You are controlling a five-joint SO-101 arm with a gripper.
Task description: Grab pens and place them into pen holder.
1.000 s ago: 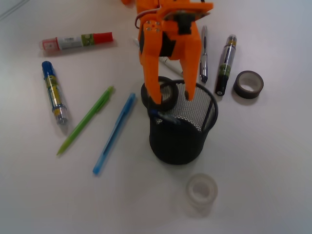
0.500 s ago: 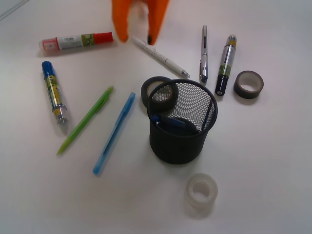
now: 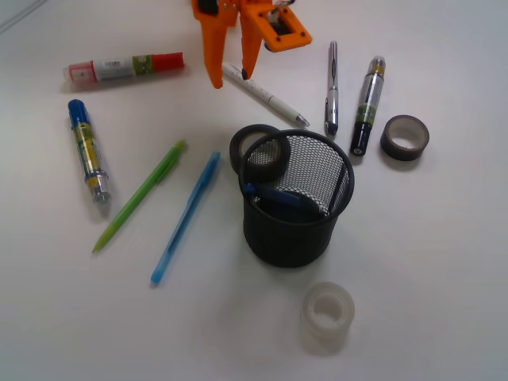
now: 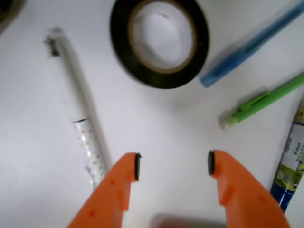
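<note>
**One pen in the cup, four left on the bench**

The black round wire-mesh pen holder (image 3: 297,208) stands near the middle of the white bench (image 3: 429,262), and a dark blue pen (image 3: 274,196) lies slanted inside it, so one of the five looks delivered.

Four slim pens remain outside. The white pen (image 3: 264,94) lies at about 11 o'clock from the holder, the silver metal pen (image 3: 332,87) at 1 o'clock, and the light blue pen (image 3: 187,217) and lime green pen (image 3: 139,195) at 9 o'clock.

The orange tool (image 3: 229,78) hangs at 11 o'clock with its jaws apart and empty. In the wrist view the white pen (image 4: 80,123) runs just beside one finger pad (image 4: 137,166), not between the two (a likely next pick, though not yet centred).
</note>
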